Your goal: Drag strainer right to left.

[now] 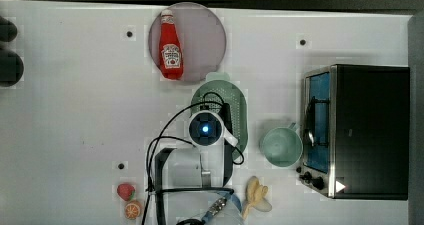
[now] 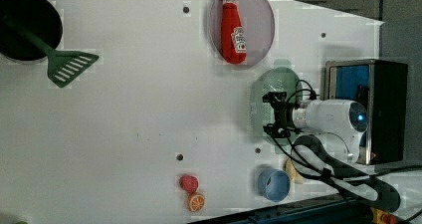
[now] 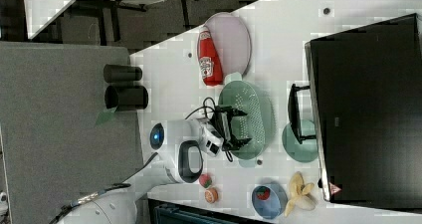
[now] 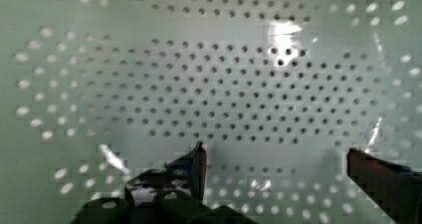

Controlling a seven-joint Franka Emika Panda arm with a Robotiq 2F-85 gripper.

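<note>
So in the top view the strainer (image 1: 239, 116) is seen lying on the white worktop (image 1: 75, 110), half covered by the arm's wrist. It's boxed in pretty tightly: a greyish-purple plate (image 1: 205, 35) with a ketchup bottle (image 1: 170, 47) lying on it is found just beside its upper end tab, and a mint mug (image 1: 281, 146) is parked just to the top view's right of it, right up against a black toaster oven (image 1: 362, 130). A banana (image 1: 256, 197), a strawberry (image 1: 125, 190) and an orange half (image 1: 132, 210) are scattered near the bottom edge.

In the left view the gripper (image 2: 272, 115) is seen over the strainer's bowl, jaws spread wide and nothing held. A dark pan (image 2: 27, 30) with a green spatula (image 2: 62, 64) is spotted far off at the left view's left, and a blue bowl (image 2: 273, 184) sits near the lower edge.

In the right view two black pots (image 3: 124, 87) are noticed on the worktop's far end before a grey panel, well apart from the strainer, with dark floor behind.

In the wrist view the holed strainer floor is seen close up between the two wide-apart fingertips (image 4: 199, 157).
</note>
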